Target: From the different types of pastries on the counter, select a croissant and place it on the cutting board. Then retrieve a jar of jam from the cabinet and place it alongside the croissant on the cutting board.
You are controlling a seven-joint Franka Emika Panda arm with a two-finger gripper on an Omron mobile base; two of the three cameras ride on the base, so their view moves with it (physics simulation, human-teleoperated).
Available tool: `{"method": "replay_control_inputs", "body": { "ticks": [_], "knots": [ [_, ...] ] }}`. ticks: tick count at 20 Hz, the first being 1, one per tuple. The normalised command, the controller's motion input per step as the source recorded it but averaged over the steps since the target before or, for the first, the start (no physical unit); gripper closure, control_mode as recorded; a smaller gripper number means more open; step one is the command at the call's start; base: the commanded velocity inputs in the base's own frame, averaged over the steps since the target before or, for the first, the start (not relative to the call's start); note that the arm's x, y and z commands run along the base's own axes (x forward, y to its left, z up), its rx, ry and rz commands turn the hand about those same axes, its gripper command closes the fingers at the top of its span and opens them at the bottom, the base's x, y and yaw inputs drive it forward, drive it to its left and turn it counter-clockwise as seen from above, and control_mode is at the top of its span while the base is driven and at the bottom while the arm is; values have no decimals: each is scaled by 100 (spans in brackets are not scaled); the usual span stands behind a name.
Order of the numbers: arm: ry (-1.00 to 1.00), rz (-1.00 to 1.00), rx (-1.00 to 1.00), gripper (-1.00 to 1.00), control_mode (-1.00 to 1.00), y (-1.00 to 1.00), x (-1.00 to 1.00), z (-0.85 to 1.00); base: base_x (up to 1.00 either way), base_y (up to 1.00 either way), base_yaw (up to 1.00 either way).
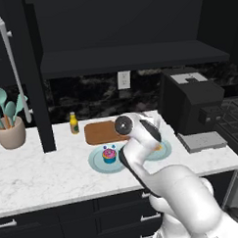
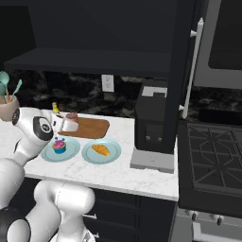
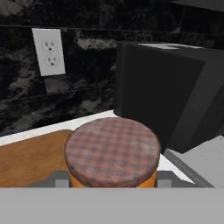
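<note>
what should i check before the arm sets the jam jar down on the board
1. Jar in the grip: ok. The gripper is shut on the jar of jam, a finger on each side.
2. Jar upright: ok, its checked lid faces up in the hand view.
3. Jar over the cutting board: cannot tell. Wood lies behind and left of it; the jar hides what is underneath.
4. Croissant on the board: not ok. The croissant lies on a pale blue plate, beside the cupcake.
5. Free board space: ok, the right part is bare wood.
6. Clearance from the black appliance: ok in the right base view.
</note>
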Motion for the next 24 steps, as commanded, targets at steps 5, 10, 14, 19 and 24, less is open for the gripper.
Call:
{"method": "replay_control_inputs", "body": {
  "ticks": [5,10,14,19,24],
  "knots": [
    [31,-4,-1,100,-100,13,21,8,0,0,0],
    [44,-4,4,100,-100,2,33,17,0,0,0],
    [3,0,-3,100,-100,3,6,-8,0,0,0],
    [-10,-1,-11,100,-100,0,25,-22,0,0,0],
    [-13,-3,-14,100,-100,3,30,-41,0,0,0]
  ]
}}
